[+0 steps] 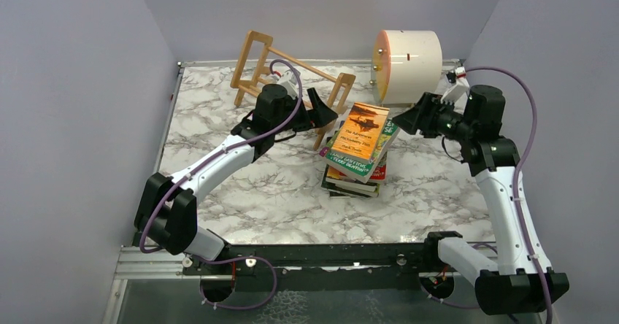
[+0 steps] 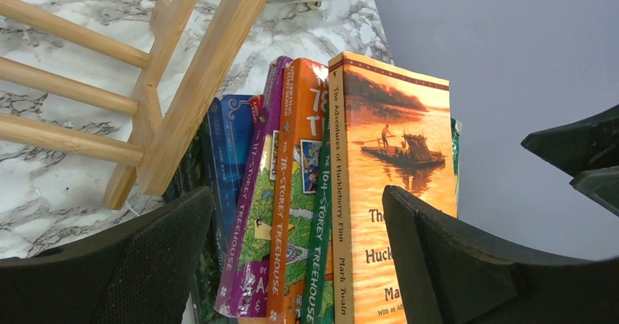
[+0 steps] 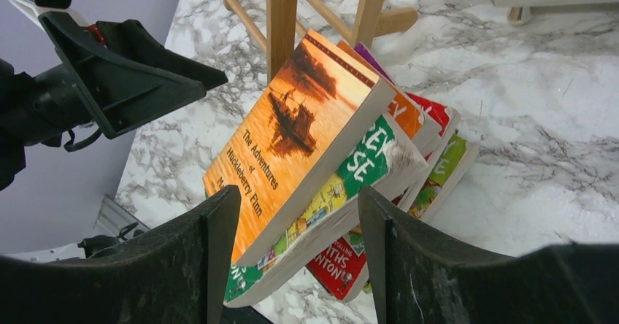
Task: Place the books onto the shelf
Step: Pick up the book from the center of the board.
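The books [image 1: 359, 147] lie in a slanted, fanned pile mid-table, an orange-covered one on top. The shelf [image 1: 292, 72], a light-wood slatted rack, lies tipped over just behind them. My left gripper [image 1: 325, 112] is open at the pile's left back corner. In the left wrist view the spines of the books [image 2: 306, 207] show between its fingers [image 2: 153, 265], beside the shelf [image 2: 182, 83]. My right gripper [image 1: 407, 118] is open at the pile's right side. In the right wrist view the corner of the two top books [image 3: 306, 156] sits between its fingers [image 3: 398, 265]. I see no grip.
A cream cylindrical drum [image 1: 407, 58] stands at the back right, close behind my right gripper. Grey walls close in the marble table [image 1: 248, 185] on three sides. My left gripper [image 3: 131, 83] shows across the pile in the right wrist view.
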Robot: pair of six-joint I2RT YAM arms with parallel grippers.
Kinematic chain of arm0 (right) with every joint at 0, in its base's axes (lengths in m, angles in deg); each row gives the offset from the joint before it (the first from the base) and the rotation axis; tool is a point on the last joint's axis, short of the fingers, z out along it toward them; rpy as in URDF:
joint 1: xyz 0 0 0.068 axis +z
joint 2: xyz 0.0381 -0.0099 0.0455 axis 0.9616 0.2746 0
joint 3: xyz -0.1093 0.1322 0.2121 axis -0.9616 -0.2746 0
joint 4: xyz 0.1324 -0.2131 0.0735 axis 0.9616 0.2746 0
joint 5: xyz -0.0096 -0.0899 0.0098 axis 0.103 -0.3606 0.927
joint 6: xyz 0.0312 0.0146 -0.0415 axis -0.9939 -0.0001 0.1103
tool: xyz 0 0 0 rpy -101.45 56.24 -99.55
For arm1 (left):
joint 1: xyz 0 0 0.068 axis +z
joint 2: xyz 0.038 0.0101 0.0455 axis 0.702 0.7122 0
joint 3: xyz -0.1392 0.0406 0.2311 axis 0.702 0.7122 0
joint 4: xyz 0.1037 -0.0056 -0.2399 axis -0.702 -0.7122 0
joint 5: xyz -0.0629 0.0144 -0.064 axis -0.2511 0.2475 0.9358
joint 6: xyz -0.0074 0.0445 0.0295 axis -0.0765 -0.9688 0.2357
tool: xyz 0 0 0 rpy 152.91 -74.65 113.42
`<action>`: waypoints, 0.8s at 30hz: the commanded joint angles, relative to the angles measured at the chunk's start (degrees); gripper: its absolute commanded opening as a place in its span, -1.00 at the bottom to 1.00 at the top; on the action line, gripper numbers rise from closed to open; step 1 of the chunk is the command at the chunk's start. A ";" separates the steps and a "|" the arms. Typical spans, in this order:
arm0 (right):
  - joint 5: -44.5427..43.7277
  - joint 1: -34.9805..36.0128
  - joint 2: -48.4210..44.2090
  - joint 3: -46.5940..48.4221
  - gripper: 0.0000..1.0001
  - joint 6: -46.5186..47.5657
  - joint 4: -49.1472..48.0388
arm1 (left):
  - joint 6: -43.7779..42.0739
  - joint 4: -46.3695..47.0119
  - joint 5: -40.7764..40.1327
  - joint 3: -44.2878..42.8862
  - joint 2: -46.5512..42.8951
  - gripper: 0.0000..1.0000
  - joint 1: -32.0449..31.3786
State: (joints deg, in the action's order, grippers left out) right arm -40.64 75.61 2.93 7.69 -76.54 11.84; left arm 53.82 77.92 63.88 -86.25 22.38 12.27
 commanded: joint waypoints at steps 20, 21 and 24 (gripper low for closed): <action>3.49 0.66 2.15 -2.71 1.00 -13.28 -31.15 | -4.60 -2.80 2.68 -5.16 -0.54 0.98 2.59; 2.99 0.66 2.55 -1.16 1.00 -11.25 -28.60 | -4.68 -3.03 2.96 -4.96 -0.76 0.98 2.68; 5.05 0.66 4.59 1.53 1.00 -4.97 -23.80 | -4.44 -2.93 3.59 -3.87 -1.40 0.98 2.70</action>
State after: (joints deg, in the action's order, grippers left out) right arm -31.65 76.24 7.07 4.98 -89.92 -16.53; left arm 51.03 76.70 65.10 -90.01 22.34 14.87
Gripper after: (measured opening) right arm 0.998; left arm 0.987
